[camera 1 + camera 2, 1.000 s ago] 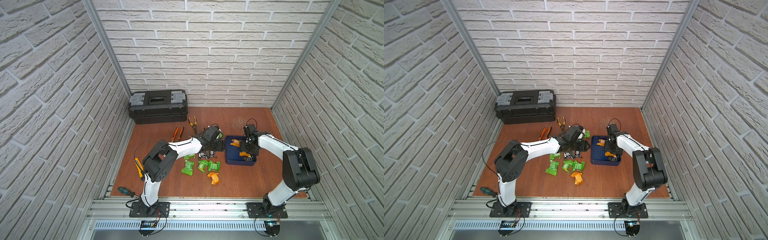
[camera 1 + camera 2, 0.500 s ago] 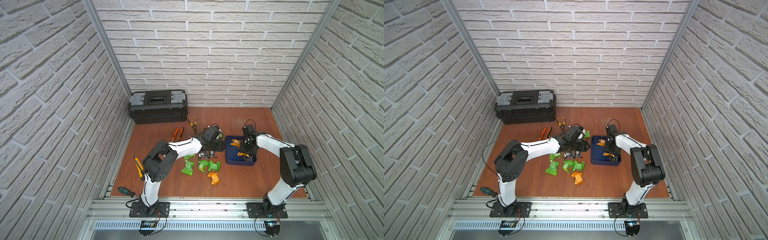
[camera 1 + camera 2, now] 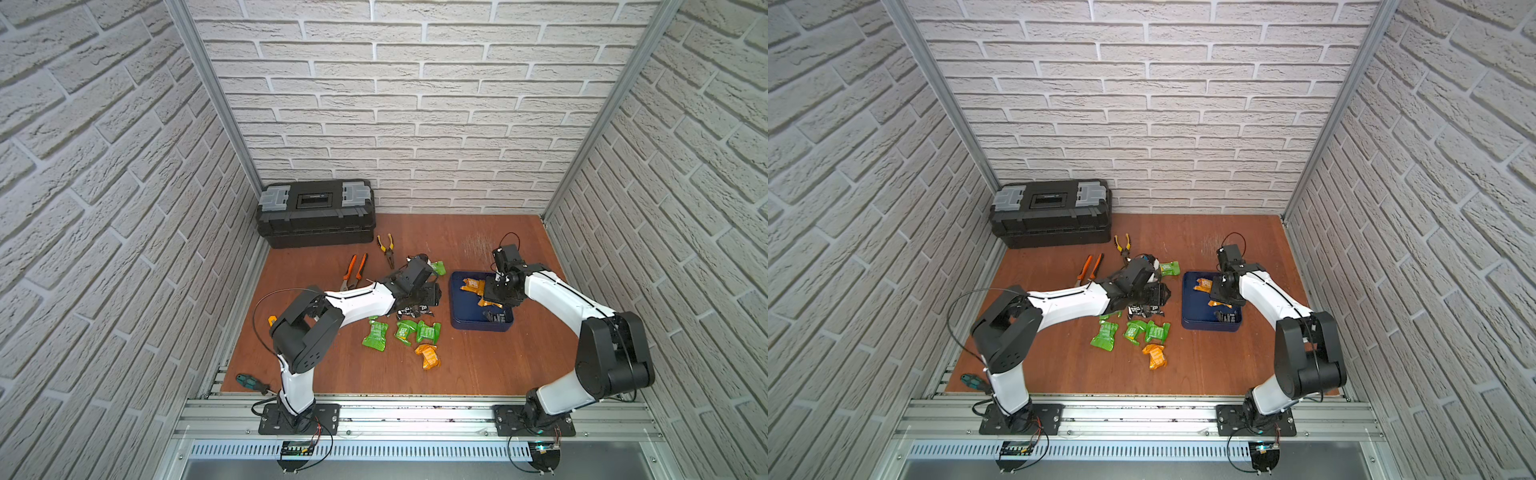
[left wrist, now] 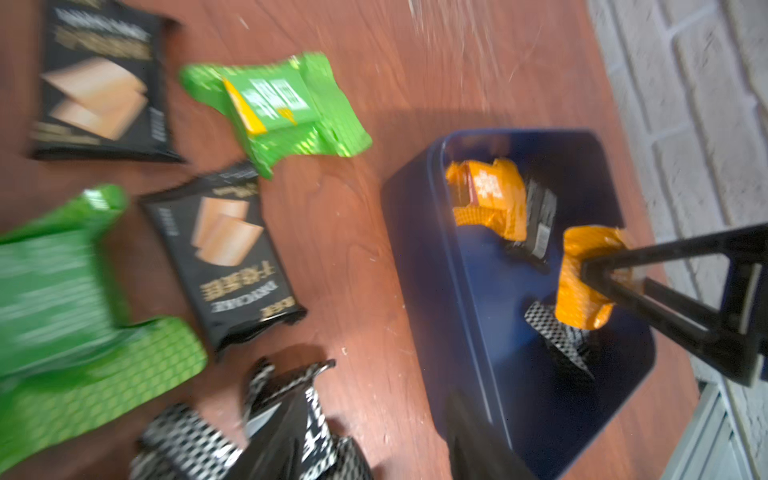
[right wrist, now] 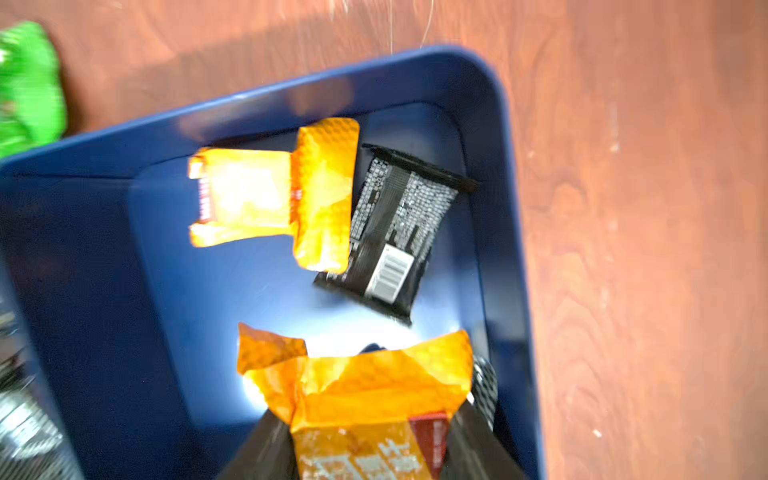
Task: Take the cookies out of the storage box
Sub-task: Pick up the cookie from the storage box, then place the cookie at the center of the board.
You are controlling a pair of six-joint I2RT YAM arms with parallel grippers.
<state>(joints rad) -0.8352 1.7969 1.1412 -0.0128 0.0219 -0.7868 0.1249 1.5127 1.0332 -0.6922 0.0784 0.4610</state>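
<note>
Right pincer is clamped on an orange packet over the storage box, where a second orange packet and black ones still lie. The box sits on the worktop at 3 o'clock of the loose cookies. Left pincer hangs at the box's 9 o'clock over black packets; grip state: cannot tell

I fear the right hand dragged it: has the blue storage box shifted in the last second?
No. In a top view the storage box lies at the same spot and angle relative to the black toolbox.
</note>
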